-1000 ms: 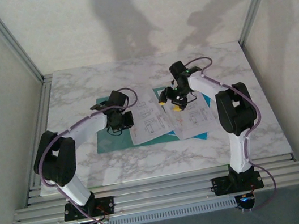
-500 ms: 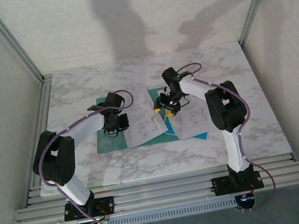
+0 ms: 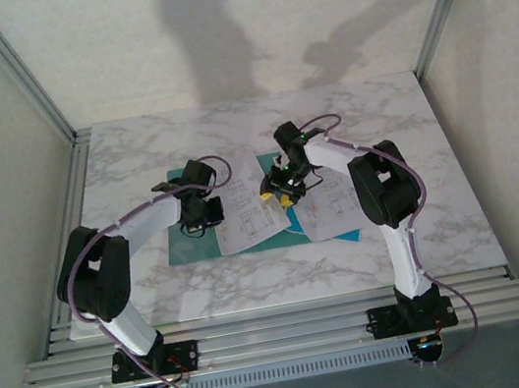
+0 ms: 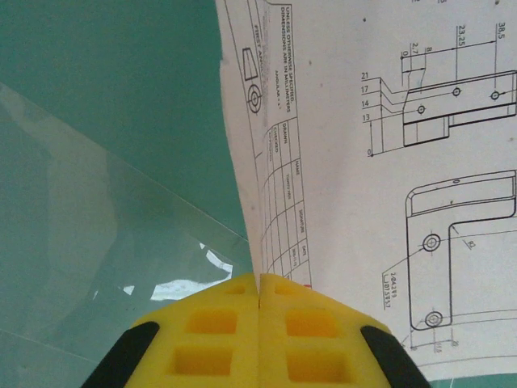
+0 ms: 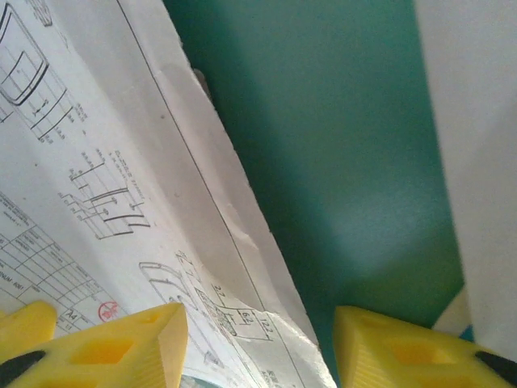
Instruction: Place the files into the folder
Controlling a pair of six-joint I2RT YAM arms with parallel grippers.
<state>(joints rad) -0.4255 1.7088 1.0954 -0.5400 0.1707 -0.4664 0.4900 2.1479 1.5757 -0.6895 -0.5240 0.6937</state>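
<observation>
The overhead view is evenly but rather dimly lit and faintly grainy. Light comes from the near side, throwing two broad grey arm shadows onto the back wall point(image 3: 211, 23) at upper centre and upper right. The marble bench point(image 3: 133, 155) is the brightest area. In the left wrist view, print on the paper sheet point(image 4: 388, 162) is crisp. A white glare streak lies on the clear pocket point(image 4: 161, 287) at lower left, and the yellow jaws along the bottom are soft. The right wrist view is softer overall. Its folder point(image 5: 323, 121) darkens toward lower centre, and the pale sheet point(image 5: 485, 162) at the right edge is blurred and washed out.

White files point(image 3: 253, 212) atop teal folder point(image 3: 191, 241)
</observation>
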